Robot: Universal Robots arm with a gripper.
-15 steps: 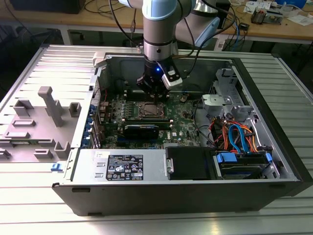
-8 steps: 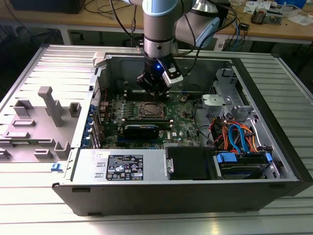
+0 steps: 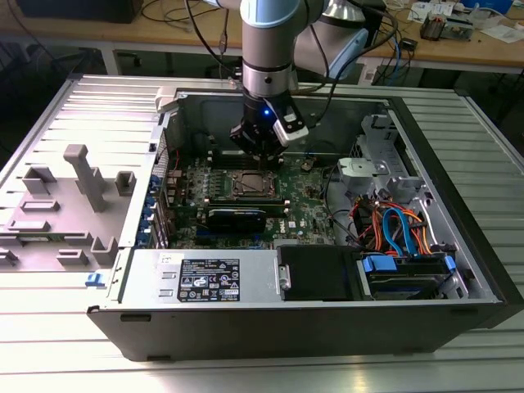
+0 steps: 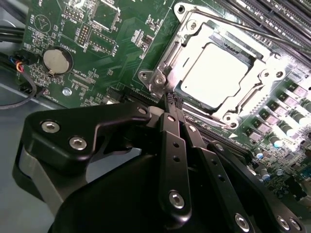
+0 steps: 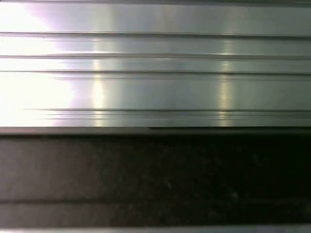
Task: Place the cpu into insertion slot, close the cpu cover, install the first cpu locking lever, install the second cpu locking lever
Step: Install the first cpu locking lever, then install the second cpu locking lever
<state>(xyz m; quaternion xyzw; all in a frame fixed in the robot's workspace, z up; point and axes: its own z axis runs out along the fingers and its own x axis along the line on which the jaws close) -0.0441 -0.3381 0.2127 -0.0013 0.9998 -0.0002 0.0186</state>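
Observation:
The cpu (image 4: 218, 73), a bright silver square, lies in the insertion slot (image 4: 167, 73) on the green motherboard. The silvery cpu cover (image 4: 194, 36) lies flat around it, and the chip shows through its window. A thin lever rod (image 4: 228, 24) runs along the socket's far side. In the second wrist view my gripper (image 4: 171, 98) is shut, its black fingertips pressed together at the socket's near corner with nothing visible between them. In the exterior view the gripper (image 3: 260, 157) hangs just above the socket (image 3: 252, 185), inside the open computer case.
A round coin battery (image 4: 57, 60) sits on the board beside the socket, and long memory slots (image 4: 277, 14) run past it. A black card (image 3: 237, 217), a cable bundle (image 3: 393, 225) and the case walls (image 3: 426, 139) crowd the arm. Grey fixtures (image 3: 82, 176) stand outside the case.

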